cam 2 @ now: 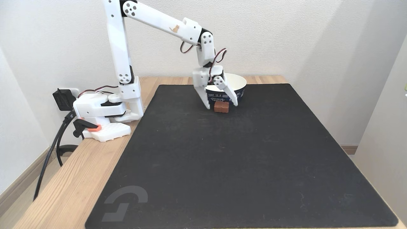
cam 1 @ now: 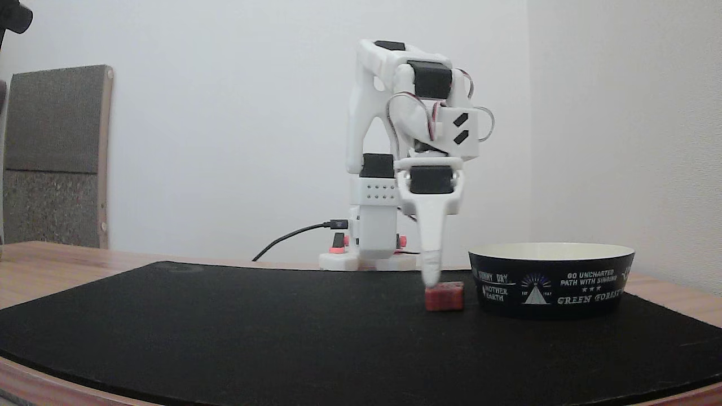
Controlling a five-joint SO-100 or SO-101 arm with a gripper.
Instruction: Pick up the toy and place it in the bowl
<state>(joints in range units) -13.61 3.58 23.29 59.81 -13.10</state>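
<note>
So you are still sitting at the start of the job: the toy [cam 2: 221,107] is lying on the black mat [cam 2: 241,165] and nothing is resting inside the bowl [cam 2: 237,83] as far as its cream interior is showing. You are holding the gripper [cam 2: 222,105] low over the block, with the jaws spread wide and 1 fingertip [cam 2: 207,106] coming down on each side of it. They are straddling the toy, not pinching it, and gripping nothing. In a fixed view from the front, a white finger [cam 1: 431,270] is pointing down at the near left top corner of the toy [cam 1: 444,296]; you cannot tell from there whether it is touching.

What is left for you, by my reading, is the closing, the lift and the short carry into the bowl [cam 1: 551,279], which is standing just beside the toy, right behind it from the higher camera.

The toy is looking like a small red-pink block, squat and faintly gridded, sitting flat and far smaller than the bowl.
</note>
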